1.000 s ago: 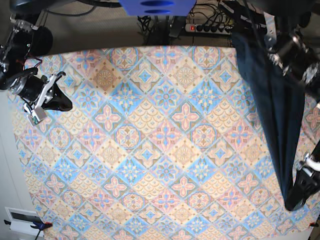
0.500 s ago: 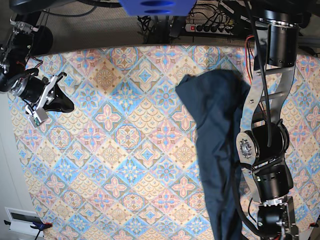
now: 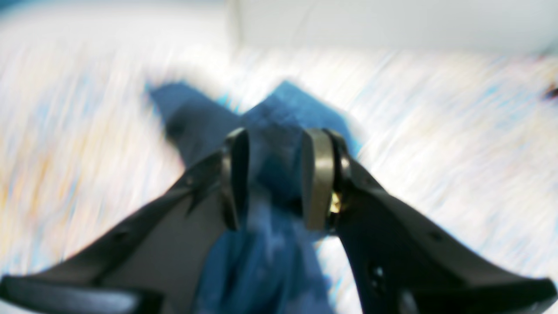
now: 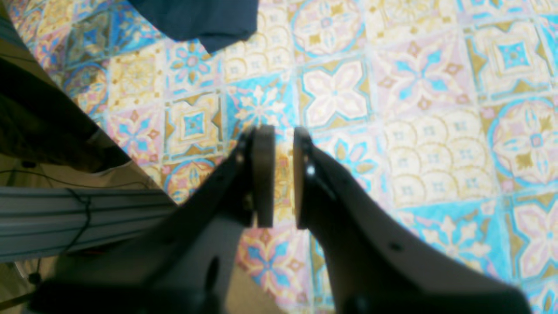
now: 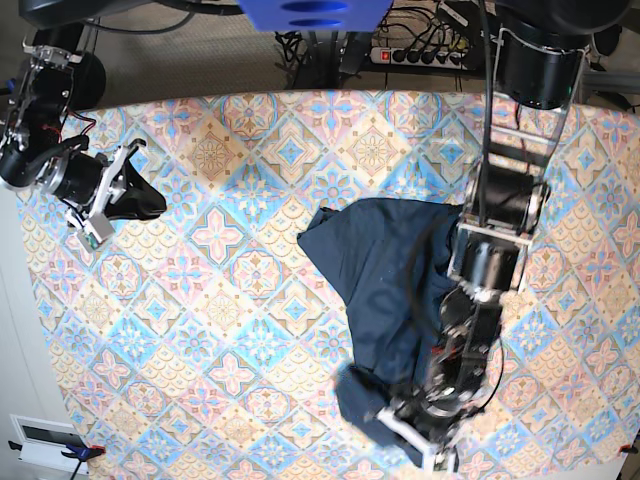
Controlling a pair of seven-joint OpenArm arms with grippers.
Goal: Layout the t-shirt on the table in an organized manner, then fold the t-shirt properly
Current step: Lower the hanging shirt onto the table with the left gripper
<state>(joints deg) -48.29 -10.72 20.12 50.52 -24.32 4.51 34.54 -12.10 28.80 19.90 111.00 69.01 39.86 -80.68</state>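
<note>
The dark navy t-shirt [image 5: 380,260] lies bunched on the patterned table [image 5: 250,300], right of the middle, its lower end trailing toward the front edge. My left gripper [image 5: 375,410] is low at that front end. In the blurred left wrist view its jaws [image 3: 277,179] stand apart, open, with blue t-shirt cloth [image 3: 296,109] loose between the pads. My right gripper [image 5: 150,205] hovers over the table's left side, far from the shirt. Its pads [image 4: 284,174] show a narrow gap holding nothing, and a t-shirt corner [image 4: 196,17] shows at the top.
The left arm's links [image 5: 500,200] reach across the table's right half above the shirt. A power strip [image 5: 420,55] with cables lies behind the far edge. A white device [image 5: 45,440] sits off the front left corner. The table edge [image 4: 144,174] is close beside the right gripper.
The left arm swung the hanging t-shirt from the right edge to the middle, let it down onto the table, and its jaws parted. The right gripper's jaws also opened slightly.
</note>
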